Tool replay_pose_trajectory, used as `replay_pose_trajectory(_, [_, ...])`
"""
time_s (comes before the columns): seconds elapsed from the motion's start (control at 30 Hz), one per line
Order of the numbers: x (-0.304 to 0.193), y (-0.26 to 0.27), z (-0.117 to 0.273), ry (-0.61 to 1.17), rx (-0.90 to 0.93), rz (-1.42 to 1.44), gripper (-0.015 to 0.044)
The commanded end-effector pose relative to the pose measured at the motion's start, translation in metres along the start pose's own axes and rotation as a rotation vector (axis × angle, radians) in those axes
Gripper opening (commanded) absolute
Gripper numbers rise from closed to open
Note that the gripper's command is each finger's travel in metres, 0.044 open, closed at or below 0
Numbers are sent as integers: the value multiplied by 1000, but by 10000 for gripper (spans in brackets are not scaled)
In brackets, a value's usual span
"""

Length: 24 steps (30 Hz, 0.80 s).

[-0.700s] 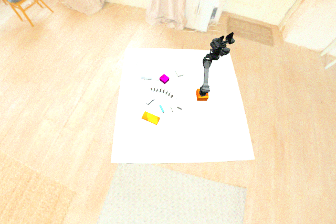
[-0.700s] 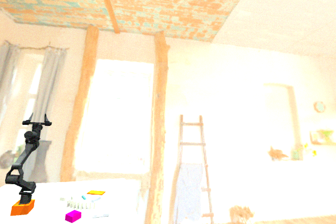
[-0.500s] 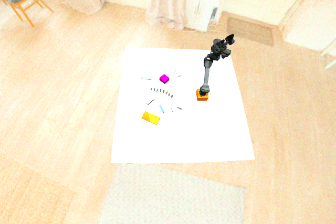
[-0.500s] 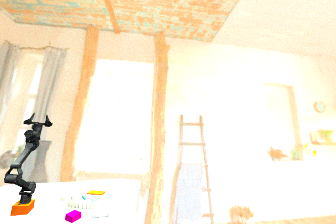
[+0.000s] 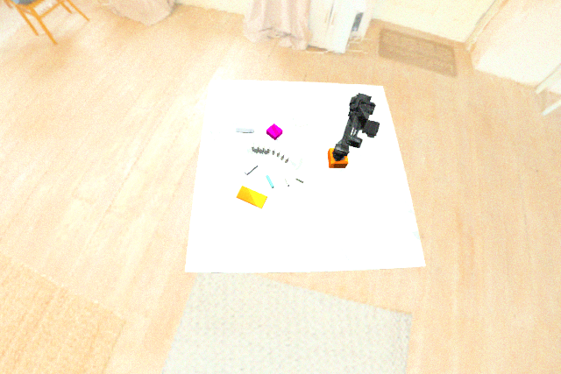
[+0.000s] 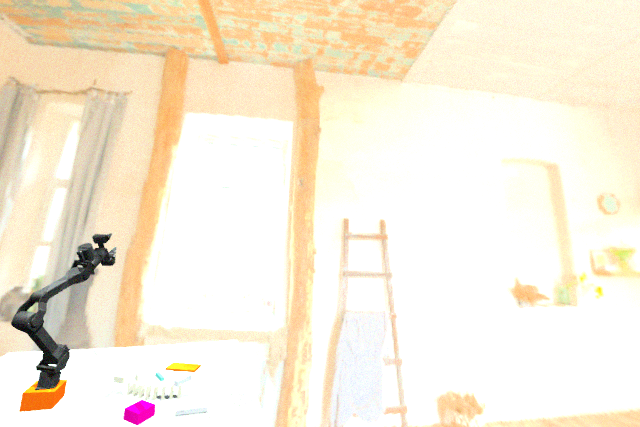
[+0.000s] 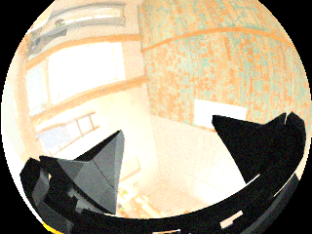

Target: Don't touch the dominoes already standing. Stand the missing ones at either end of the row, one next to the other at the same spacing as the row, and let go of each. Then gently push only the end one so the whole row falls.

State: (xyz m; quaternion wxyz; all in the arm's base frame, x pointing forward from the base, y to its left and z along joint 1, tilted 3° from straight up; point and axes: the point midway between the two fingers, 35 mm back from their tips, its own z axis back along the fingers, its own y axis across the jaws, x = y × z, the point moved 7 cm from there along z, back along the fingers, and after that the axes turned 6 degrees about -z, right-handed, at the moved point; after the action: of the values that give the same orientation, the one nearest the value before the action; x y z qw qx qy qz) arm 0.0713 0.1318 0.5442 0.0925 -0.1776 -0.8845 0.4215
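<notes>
Exterior view: arm (image 5: 347,132) (image 6: 62,285) raised, gripper (image 5: 362,105) (image 6: 112,252) (image 7: 168,151) open, seemingly tilted slightly upward.

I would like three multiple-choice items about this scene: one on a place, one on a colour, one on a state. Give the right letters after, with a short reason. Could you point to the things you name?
1. Where is the magenta block (image 5: 273,131) (image 6: 139,412)?
A. On the orange base
B. On the white table top (image 5: 316,225) (image 6: 93,360)
C. On the chair

2. Which colour is the flat slab (image 5: 252,196) (image 6: 183,367)?
A. Yellow-orange
B. Green
C. Purple

3. How is the gripper (image 5: 365,102) (image 6: 112,253) (image 7: 168,124)?
A. Shut on a domino
B. Shut, holding nothing
C. Open, holding nothing

Key:
1: B, the top view shows it lying there, away from the arm.
2: A, both outside views show this colour.
3: C, the wrist view shows wide-apart fingers with nothing held.
</notes>
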Motion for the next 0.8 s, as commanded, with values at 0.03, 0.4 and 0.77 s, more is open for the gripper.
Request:
replay_pose_trajectory(0.03, [-23, 54, -14, 123, 196, -228, 440])
replay_pose_trajectory(0.4, [-97, 181, 2, 696, 514, -847, 440])
replay_pose_trajectory(0.77, [-170, 275, 82, 1577, 417, -1366, 440])
